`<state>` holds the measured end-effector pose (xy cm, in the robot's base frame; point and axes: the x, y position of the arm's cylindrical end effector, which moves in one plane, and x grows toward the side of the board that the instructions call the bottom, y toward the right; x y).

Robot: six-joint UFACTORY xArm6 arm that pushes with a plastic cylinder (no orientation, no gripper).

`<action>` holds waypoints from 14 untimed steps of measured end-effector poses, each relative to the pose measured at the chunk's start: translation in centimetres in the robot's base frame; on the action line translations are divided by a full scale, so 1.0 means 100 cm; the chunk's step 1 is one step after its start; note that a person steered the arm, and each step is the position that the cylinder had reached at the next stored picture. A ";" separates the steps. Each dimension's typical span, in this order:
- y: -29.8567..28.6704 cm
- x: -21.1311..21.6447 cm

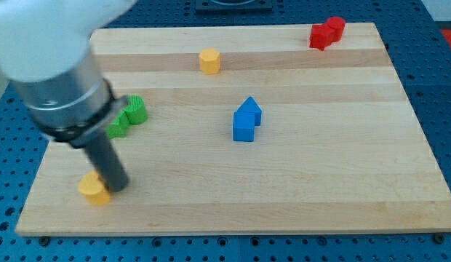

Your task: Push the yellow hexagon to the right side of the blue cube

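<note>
Camera view is showing the end effector as a plain dark rod with nothing to open or close; my tip (118, 186) is resting on the worktop (284, 196) near its bottom-left corner, gripping nothing. The tip is sitting just to the right of a yellow block (94, 188), touching it or nearly so, though I cannot tell which; the block's shape is unclear. The rod is rising up and to the view's left into a thick grey and white arm (58, 80), which is covering the worktop's upper-left part.

Just right of that arm, green blocks (129, 115) are lying partly hidden behind it. The yellow hexagon (209, 60) is sitting near the view's top, left of centre, well apart from the tip. The blue cube (246, 119), with a separate blue triangular block just behind it, is standing near the worktop's middle, below and to the right of the hexagon. A red block (326, 32) is lying at the top-right corner.
</note>
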<state>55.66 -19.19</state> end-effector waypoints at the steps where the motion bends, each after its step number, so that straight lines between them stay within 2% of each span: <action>1: -0.042 0.005; 2: -0.034 0.002; 4: 0.052 -0.060; 5: 0.081 -0.113; 7: 0.183 -0.208; 8: 0.201 -0.265; 9: 0.196 -0.303; 10: 0.163 -0.285; 11: 0.134 -0.239; 12: 0.121 -0.222; 13: 0.118 -0.244; 14: 0.092 -0.244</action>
<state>31.26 -10.02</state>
